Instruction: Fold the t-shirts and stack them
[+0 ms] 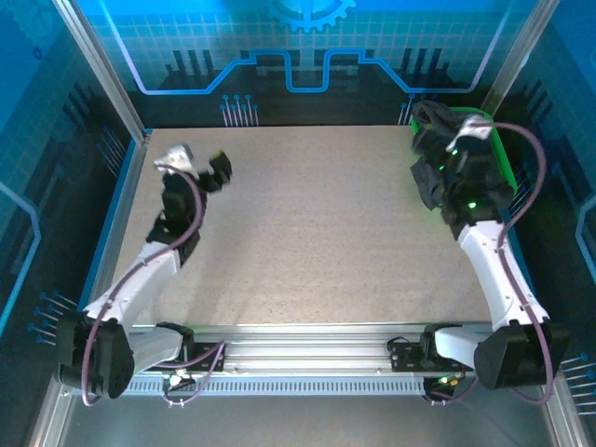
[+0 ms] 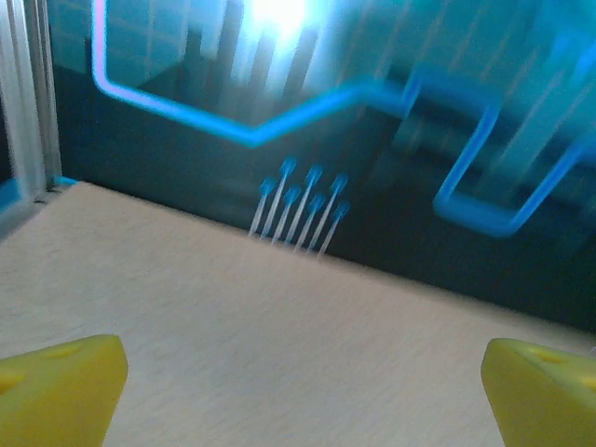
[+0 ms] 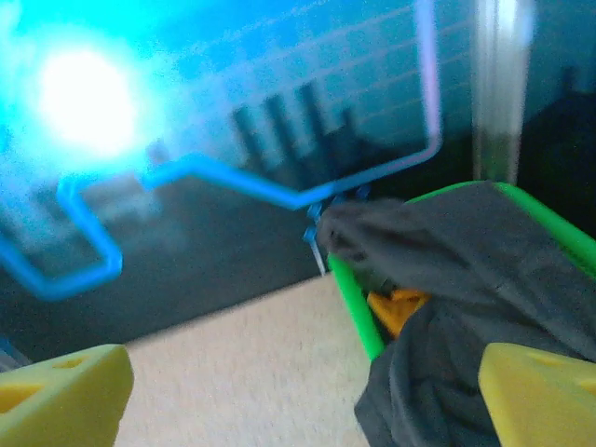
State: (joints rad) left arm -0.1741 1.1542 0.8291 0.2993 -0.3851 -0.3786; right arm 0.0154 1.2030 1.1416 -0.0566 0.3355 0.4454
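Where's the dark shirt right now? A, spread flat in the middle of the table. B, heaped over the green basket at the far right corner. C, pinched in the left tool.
B: the dark shirt hangs bunched over the rim of the green basket.

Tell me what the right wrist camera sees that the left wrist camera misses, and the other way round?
Right wrist, not left wrist: a green basket with a dark t-shirt draped over its rim and a bit of orange t-shirt tucked inside.

Left wrist, not right wrist: the far left corner, where a blue strip edges the surface.

Both: the speckled table, the blue-lit back wall, and each camera's own gripper, the left gripper and right gripper, yellow fingers spread wide and holding nothing.
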